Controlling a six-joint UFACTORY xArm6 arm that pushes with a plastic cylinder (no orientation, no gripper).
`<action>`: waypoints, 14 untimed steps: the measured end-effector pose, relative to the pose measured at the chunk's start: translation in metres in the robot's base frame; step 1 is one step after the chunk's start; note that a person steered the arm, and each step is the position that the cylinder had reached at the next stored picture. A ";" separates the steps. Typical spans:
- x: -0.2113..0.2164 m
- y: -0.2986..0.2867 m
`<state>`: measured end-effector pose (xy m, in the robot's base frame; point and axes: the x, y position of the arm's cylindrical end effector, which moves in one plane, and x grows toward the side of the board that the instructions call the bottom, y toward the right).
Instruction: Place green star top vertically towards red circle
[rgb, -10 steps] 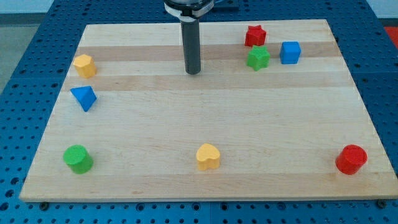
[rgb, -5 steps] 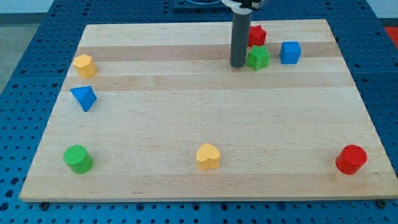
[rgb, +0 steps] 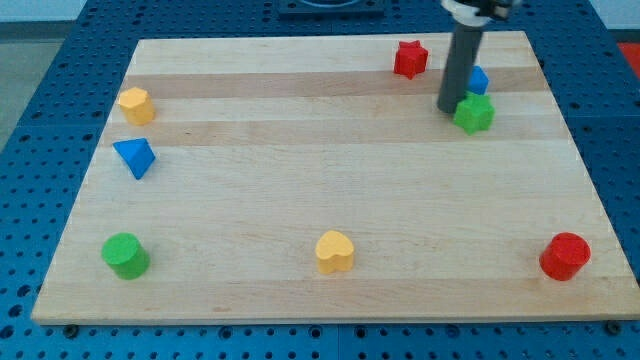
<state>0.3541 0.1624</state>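
The green star (rgb: 474, 113) lies near the board's top right. My tip (rgb: 450, 109) rests against the star's left side. The dark rod rises from there toward the view's top. The red circle (rgb: 565, 256) stands at the board's bottom right corner, far below the star. A blue cube (rgb: 478, 79) sits just above the star, partly hidden by the rod.
A red star (rgb: 410, 59) lies at the top, left of the rod. A yellow block (rgb: 136, 105) and a blue triangle (rgb: 134, 157) are at the left. A green circle (rgb: 125, 255) is bottom left. A yellow heart (rgb: 335, 251) is bottom centre.
My tip has swept right along the board's top and pushed the green star right and slightly down, to below the blue cube. The red star stayed put.
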 end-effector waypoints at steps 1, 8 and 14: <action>0.013 0.001; 0.011 0.060; 0.001 0.146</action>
<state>0.3555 0.3081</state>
